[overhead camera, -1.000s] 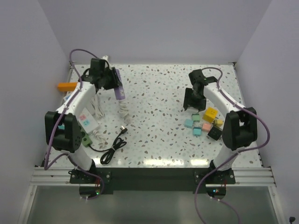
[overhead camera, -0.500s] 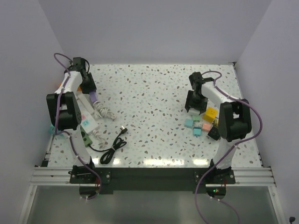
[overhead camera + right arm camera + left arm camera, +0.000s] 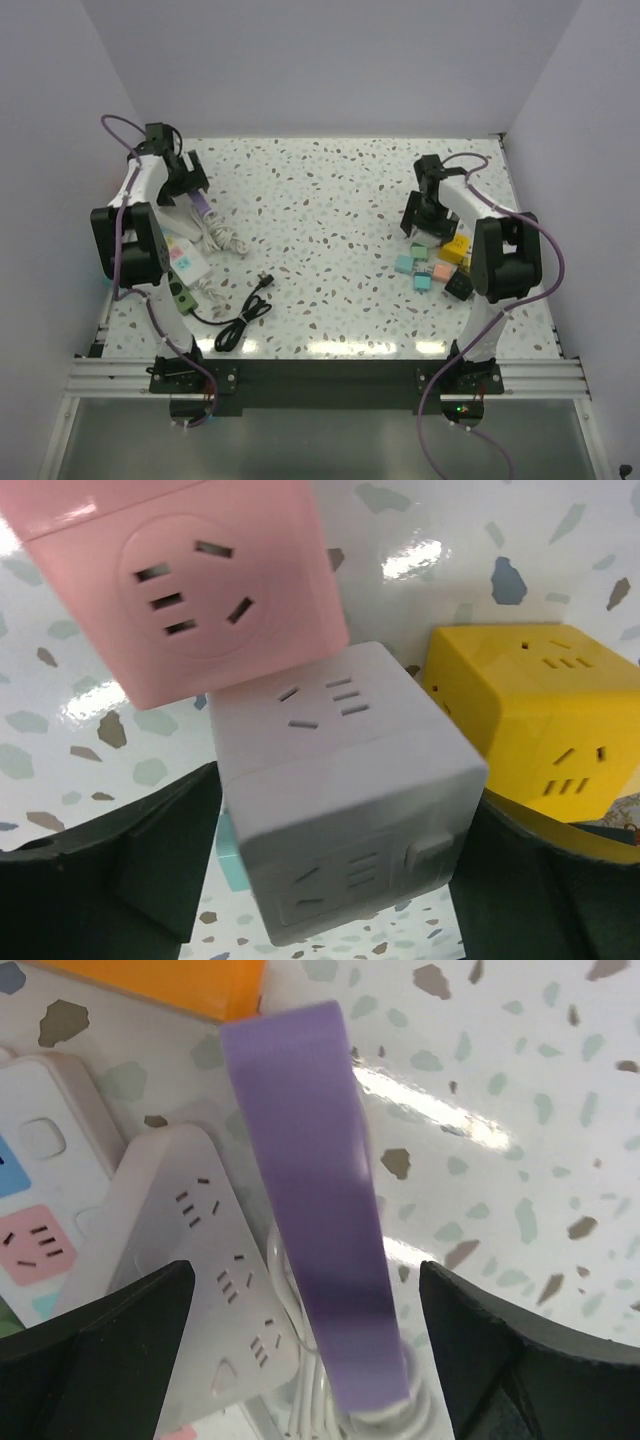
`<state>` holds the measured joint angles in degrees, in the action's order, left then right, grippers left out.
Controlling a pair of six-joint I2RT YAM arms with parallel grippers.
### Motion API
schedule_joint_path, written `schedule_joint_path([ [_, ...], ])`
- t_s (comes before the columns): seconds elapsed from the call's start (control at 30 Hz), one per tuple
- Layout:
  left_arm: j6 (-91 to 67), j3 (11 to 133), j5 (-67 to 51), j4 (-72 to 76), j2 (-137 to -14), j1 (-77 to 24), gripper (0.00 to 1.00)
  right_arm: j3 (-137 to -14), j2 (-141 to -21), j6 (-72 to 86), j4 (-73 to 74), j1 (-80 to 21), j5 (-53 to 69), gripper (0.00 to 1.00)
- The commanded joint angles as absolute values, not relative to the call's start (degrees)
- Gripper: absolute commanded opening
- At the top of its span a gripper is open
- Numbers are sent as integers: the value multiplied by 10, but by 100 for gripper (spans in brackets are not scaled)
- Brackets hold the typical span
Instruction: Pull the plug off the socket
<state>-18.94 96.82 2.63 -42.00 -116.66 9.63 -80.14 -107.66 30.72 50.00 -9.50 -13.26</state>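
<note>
From above, the left tool (image 3: pixel 190 186) sits at the far-left edge of the speckled surface (image 3: pixel 330 200), over the far end of a purple power strip (image 3: pixel 203 210). The strip's white cord (image 3: pixel 222 238) is bunched just beside it. Nearer the arm bases lie a white power strip (image 3: pixel 186 258) with coloured panels and a green socket block (image 3: pixel 183 295). Beside them a black cord (image 3: pixel 238 318) ends in a black plug (image 3: pixel 264 278). That plug lies free on the surface, on the near side of the white cord and well apart from the left tool. It shows only in the overhead view.

The left wrist camera adds the detail. The tool's fingers (image 3: pixel 110 1350) stand wide apart, and the purple power strip runs lengthwise between them, touching neither. A white socket block (image 3: pixel 200 1260) lies against the strip's left edge, and an orange block (image 3: pixel 150 980) sits beyond its far end.

On the right side the overhead view shows only the right tool (image 3: pixel 425 222) low over a group of cube sockets, next to a yellow cube (image 3: pixel 455 250). Its wrist camera shows a pale grey cube socket (image 3: pixel 340 790) filling the gap between the fingers (image 3: pixel 100 880). A pink cube socket (image 3: pixel 190 580) touches the grey one from behind, and the yellow cube is just to its right. The fingers lie close along both sides of the grey cube, but I cannot tell whether they press it.
</note>
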Motion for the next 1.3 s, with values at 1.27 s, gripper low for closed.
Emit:
schedule_joint_path([
  [1.27, -297, 508, -272, -251, -428, -44, 100, -722, -388, 254, 597, -101, 95, 98],
])
